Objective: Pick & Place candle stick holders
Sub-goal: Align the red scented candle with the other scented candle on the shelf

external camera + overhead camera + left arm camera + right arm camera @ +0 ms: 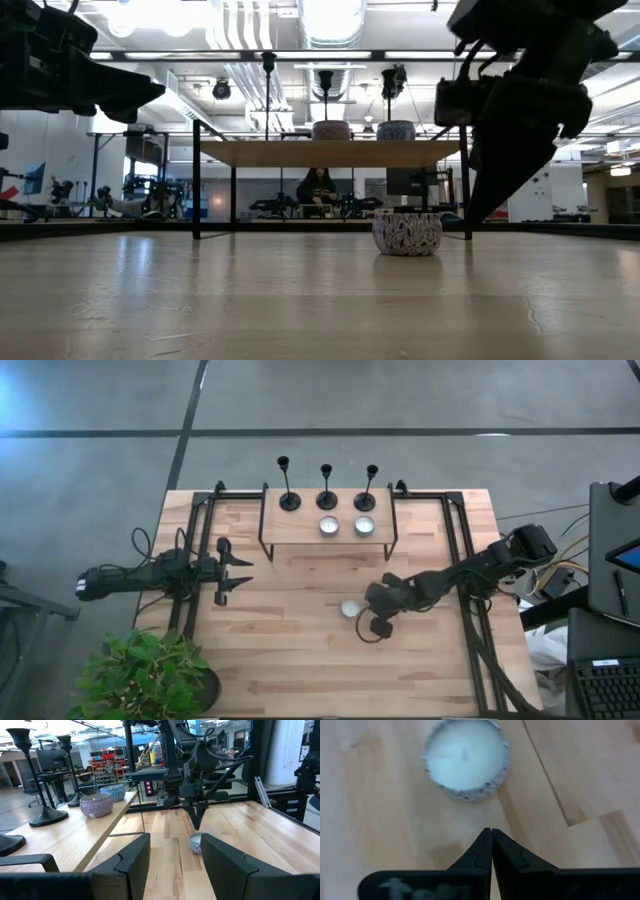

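1. While three small black candle stick holders (pixel 327 488) with domed bases and thin stems are standing in a row along the back edge of a raised wooden shelf (pixel 300 532), two small round patterned candle cups (pixel 346 526) are sitting just in front of them on that same shelf.
2. Down on the light wooden table (pixel 290 650), a third patterned cup holding white wax (pixel 465 759) is resting alone, in front of the shelf and well apart from it.
3. The right gripper (pixel 491 840) is hanging just beside that lone cup, its two dark fingers pressing together with nothing between them; the right wrist view is showing the tips meeting on bare wood next to the cup, not touching it.
4. The left gripper (pixel 172 855) is waiting over the left side of the table, near the shelf's left leg, with its fingers spread apart and holding nothing.
5. A green leafy potted plant (pixel 145 675) is sitting at the table's front left corner.
6. Beyond the table, in the low view, a person (pixel 318 190) is sitting in the room.
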You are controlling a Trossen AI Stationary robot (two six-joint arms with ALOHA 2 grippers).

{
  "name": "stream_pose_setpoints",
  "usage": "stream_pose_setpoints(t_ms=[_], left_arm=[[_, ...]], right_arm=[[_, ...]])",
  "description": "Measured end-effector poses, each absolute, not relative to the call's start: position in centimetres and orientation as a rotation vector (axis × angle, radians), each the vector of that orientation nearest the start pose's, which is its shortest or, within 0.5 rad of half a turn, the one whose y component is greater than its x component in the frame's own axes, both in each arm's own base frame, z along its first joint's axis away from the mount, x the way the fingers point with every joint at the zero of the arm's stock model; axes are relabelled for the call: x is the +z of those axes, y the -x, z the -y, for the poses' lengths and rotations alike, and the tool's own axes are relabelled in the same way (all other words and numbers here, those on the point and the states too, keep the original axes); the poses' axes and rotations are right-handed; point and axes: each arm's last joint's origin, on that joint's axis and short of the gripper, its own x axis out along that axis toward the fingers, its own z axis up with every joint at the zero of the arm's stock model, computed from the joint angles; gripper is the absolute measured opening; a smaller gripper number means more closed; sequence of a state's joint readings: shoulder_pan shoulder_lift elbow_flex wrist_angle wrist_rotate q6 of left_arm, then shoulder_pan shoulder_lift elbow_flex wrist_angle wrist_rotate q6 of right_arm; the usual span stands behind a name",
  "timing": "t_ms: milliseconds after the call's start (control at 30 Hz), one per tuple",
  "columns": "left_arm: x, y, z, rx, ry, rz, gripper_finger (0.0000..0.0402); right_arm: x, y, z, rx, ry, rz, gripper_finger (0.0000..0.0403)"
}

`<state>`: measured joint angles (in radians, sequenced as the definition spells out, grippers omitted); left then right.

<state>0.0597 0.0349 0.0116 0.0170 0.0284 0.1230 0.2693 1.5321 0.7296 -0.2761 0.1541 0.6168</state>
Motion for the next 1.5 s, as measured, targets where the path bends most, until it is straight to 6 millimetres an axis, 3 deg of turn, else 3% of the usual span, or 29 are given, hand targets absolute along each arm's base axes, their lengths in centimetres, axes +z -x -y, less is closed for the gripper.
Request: stream_pose_setpoints(t_ms=[467, 1000, 1133, 1267, 1500], left_arm=[[16.6, -9.9, -0.5, 0.031, -0.122, -0.01, 0.0181], [16.6, -9.9, -0.5, 0.031, -0.122, -0.012, 0.0181], [16.6, -9.9, -0.5, 0.031, -0.123, -0.012, 0.0181], [16.6, -9.9, -0.5, 0.031, -0.122, -0.012, 0.0181], [16.6, -9.9, -0.5, 0.031, -0.123, -0.011, 0.0181]], right_arm=[[13.2, -28.1, -6.7, -0.154, -0.343, -0.996, 0.0008], [13.3, -36.6, -6.4, -0.074, -0.194, -0.949, 0.0008], [13.4, -37.6, -6.5, -0.065, -0.195, -0.948, 0.0008], [14.0, -37.2, -6.7, -0.048, -0.252, -1.001, 0.0008], [16.9, -32.7, -7.3, -0.088, -0.285, -0.921, 0.0007]])
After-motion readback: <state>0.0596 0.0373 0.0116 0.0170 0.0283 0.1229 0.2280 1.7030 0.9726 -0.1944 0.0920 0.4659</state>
